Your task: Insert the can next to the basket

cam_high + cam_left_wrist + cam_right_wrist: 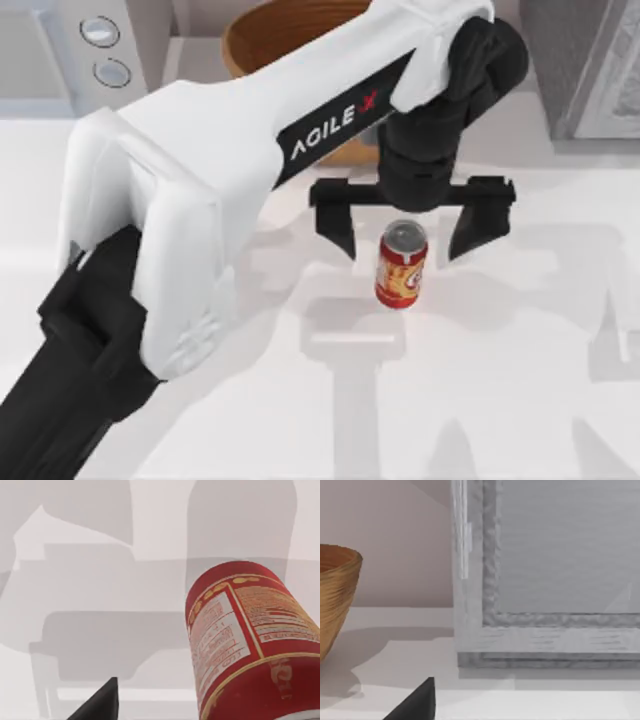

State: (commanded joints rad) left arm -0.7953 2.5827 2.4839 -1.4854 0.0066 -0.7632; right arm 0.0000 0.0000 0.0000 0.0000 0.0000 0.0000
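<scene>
Currently: left tool [405, 232] spread wide, straddling upright soda can [401, 265] on desk [500, 400]; lower squarely, close at mid-height, avoid tipping toward wooden basket [270, 40].

The can [402, 264] is a red soda can with gold/yellow lettering and a silver top, pull tab visible from above. It's standing upright on the white table, roughly mid-table in the top view, a bit right of center. The left wrist view catches it up close [252, 645]: red side with a nutrition-style label panel of small print, outlined in gold, plus a gold band running around the body.

The basket [285, 40] is a round woven bowl kind of thing, brownish-orange, sitting at the far edge of the table behind the can and well apart from it. The right wrist view shows its ribbed side wall [335, 600], flaring wider toward the rim.
</scene>
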